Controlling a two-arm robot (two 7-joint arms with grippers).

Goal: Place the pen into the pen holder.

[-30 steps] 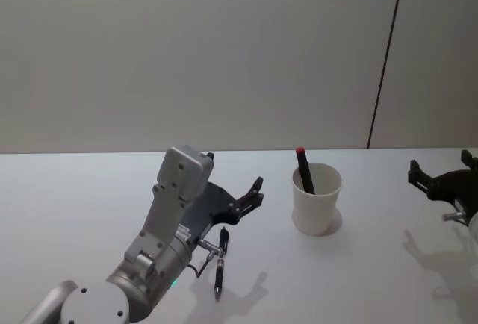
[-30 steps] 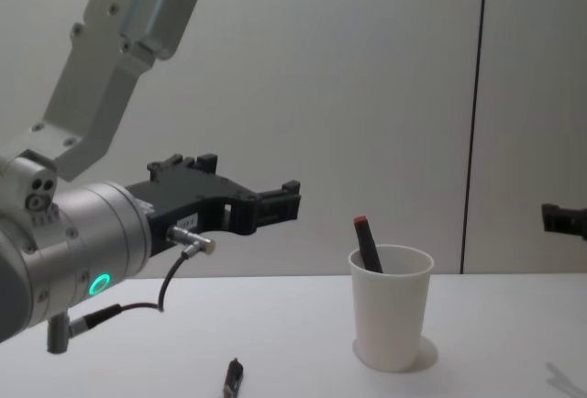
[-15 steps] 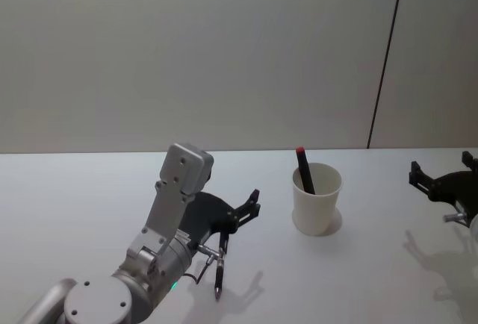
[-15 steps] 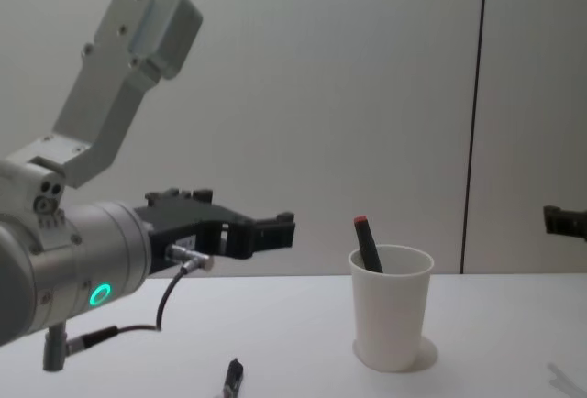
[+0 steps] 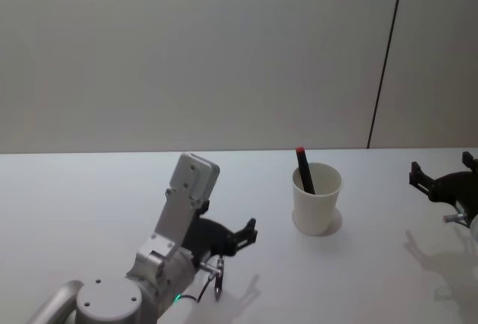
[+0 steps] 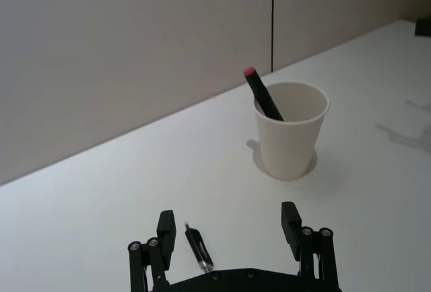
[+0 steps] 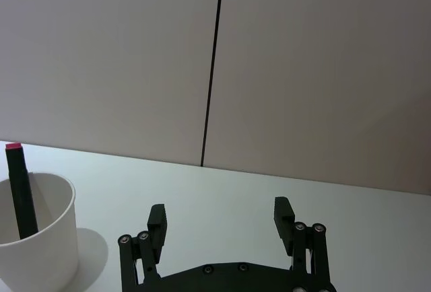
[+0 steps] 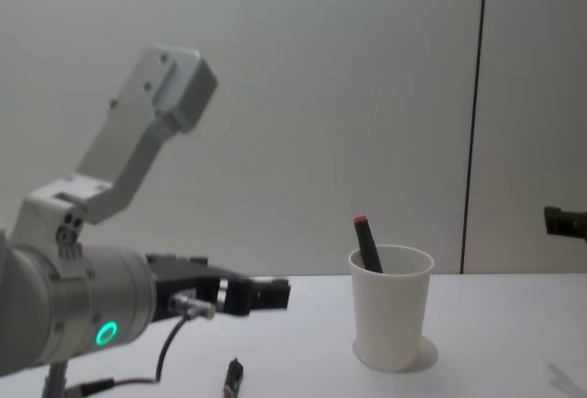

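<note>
Pen point(image 6: 199, 251) lies flat; left wrist view shows left claw point(image 6: 227, 219) released above it.

White table point(image 5: 75, 204): pen holder point(image 5: 317, 201) upright, 1 pen point(image 6: 199, 251) lying flat.

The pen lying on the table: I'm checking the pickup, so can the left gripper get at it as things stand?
Probably yes: the left gripper hangs open just above the pen, and nothing stands between them.

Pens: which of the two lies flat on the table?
The all-black pen near the left hand lies flat on the table; the other, the red-capped pen, stands leaning in the white paper cup.
</note>
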